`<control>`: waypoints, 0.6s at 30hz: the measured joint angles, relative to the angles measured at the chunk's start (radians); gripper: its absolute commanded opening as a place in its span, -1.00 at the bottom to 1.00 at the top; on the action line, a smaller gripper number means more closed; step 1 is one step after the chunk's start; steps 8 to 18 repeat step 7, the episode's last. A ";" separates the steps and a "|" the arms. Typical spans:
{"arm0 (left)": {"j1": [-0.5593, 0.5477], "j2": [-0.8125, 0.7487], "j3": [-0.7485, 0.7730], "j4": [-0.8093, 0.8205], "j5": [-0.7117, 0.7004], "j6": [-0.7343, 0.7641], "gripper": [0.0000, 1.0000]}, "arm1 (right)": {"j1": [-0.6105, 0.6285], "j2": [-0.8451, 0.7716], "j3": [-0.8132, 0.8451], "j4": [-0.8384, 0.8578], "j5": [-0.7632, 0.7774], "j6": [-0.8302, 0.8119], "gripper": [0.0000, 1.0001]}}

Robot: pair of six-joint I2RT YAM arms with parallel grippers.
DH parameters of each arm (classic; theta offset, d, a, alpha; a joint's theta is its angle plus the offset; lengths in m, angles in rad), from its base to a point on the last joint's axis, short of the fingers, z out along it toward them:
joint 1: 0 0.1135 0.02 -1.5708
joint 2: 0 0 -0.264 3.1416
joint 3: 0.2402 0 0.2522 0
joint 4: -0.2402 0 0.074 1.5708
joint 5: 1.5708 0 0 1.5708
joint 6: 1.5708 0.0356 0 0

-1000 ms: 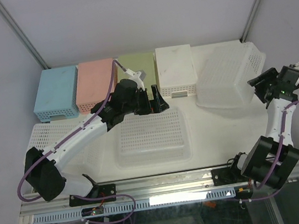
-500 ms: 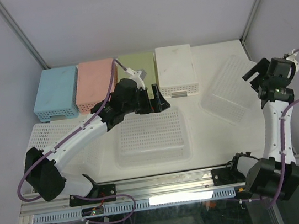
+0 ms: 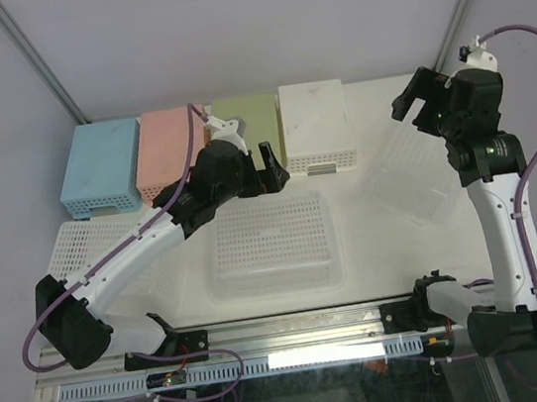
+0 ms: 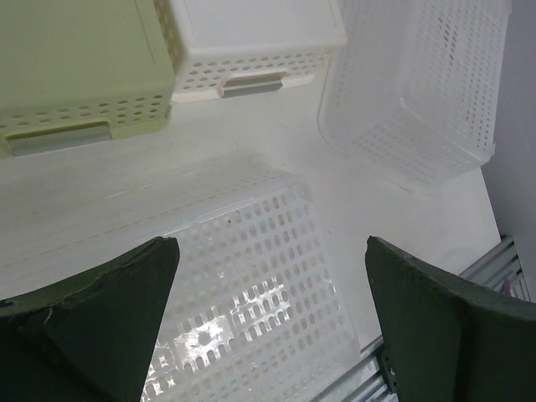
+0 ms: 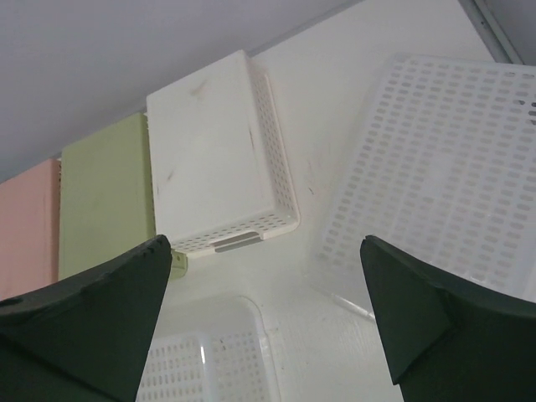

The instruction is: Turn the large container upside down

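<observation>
From above, the large container [image 3: 406, 170], a clear perforated basket, lies on the right side of the table [image 3: 375, 246], touched by neither arm. Its flat base seems to face up, so the turn looks done. Its long axis sits askew to the table edges, running roughly from the middle of the table toward the far right corner. The right gripper [image 3: 414, 97] hangs high over its far end with the jaws spread wide and nothing between them, which reads as a hand lifted clear so as not to disturb the basket. The left gripper [image 3: 262, 170] hovers over the far edge of a second clear basket [image 3: 273, 245] in the middle, likewise wide open and empty, probably parked out of the way. Blue [image 3: 98, 165], pink [image 3: 171, 150], green [image 3: 246, 124] and white boxes [image 3: 315, 124] line the back, and a white lattice tray [image 3: 79, 243] lies at the left. The left wrist view shows both fingers far apart with only the middle basket below, and the large container off to the upper right, its walls flaring down to the table. The right wrist view shows open jaws and, at the right, the container's broad perforated base facing the camera, just beside the white box.
</observation>
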 measured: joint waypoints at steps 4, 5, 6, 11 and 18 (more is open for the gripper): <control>0.000 -0.054 0.000 -0.007 -0.077 0.001 0.98 | 0.003 0.021 -0.002 -0.033 0.034 -0.020 0.98; 0.000 -0.067 0.000 -0.007 -0.094 0.001 0.98 | 0.003 0.019 -0.008 -0.035 0.042 -0.024 0.98; 0.000 -0.077 0.000 -0.007 -0.106 0.001 0.98 | 0.003 0.015 -0.015 -0.035 0.047 -0.026 0.98; 0.000 -0.084 0.000 -0.007 -0.115 0.001 0.98 | 0.003 0.011 -0.022 -0.035 0.051 -0.029 0.98; 0.000 -0.084 0.000 -0.007 -0.115 0.001 0.98 | 0.003 0.011 -0.022 -0.035 0.051 -0.029 0.98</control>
